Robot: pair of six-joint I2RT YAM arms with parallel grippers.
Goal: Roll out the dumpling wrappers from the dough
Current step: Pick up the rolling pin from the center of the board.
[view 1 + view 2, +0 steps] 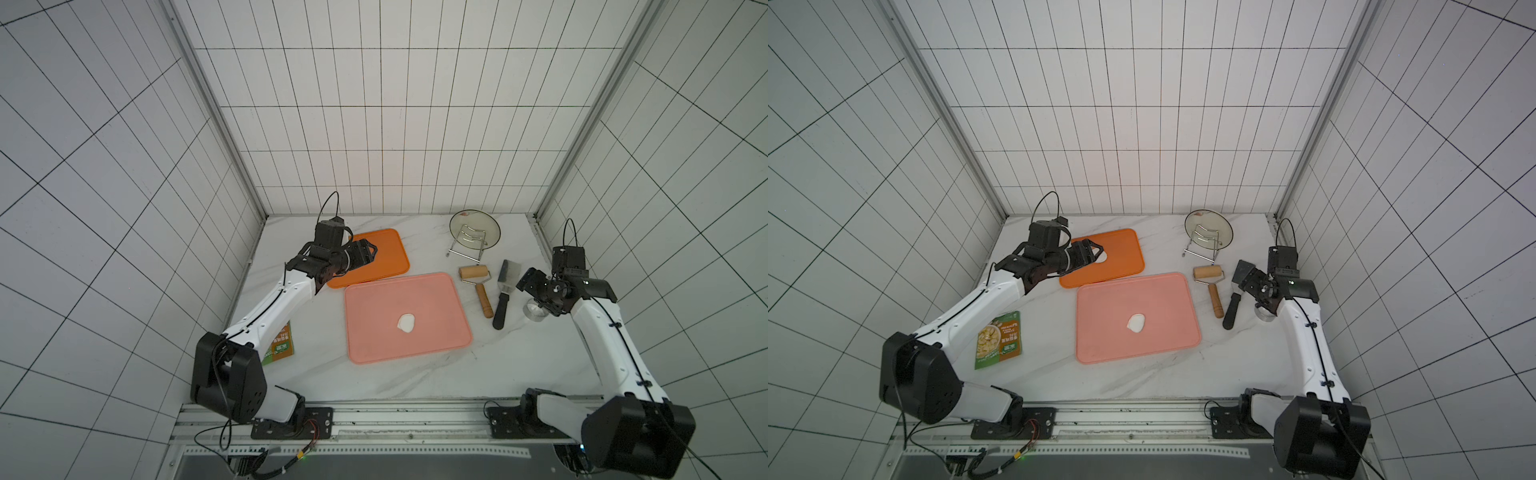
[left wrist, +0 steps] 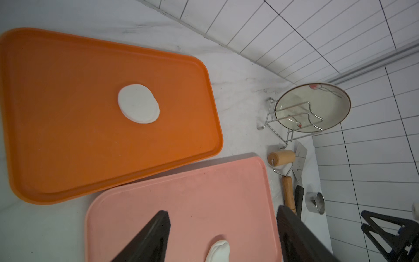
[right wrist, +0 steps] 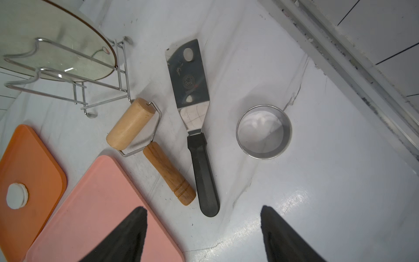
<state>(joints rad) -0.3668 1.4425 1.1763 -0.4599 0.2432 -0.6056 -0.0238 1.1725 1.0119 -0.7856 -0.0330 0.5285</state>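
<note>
Small dough (image 1: 406, 322) lump lying mid pink tray (image 1: 374, 307). Round dumpling wrappers (image 2: 138, 104), overlapped, on the orange tray (image 2: 68, 136) just behind. Left gripper (image 1: 368, 251) hovering over that orange tray, jaws apart, empty. Right gripper (image 1: 527, 281) up by the steel ring cutter (image 3: 264, 131), near spatula (image 3: 192, 90) and wooden roller (image 3: 131, 123), jaws spread, nothing held.

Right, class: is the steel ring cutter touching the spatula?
Apart. The right wrist view shows a strip of bare marble tabletop between the steel ring cutter and the spatula, along both its blade and its black handle.
</note>
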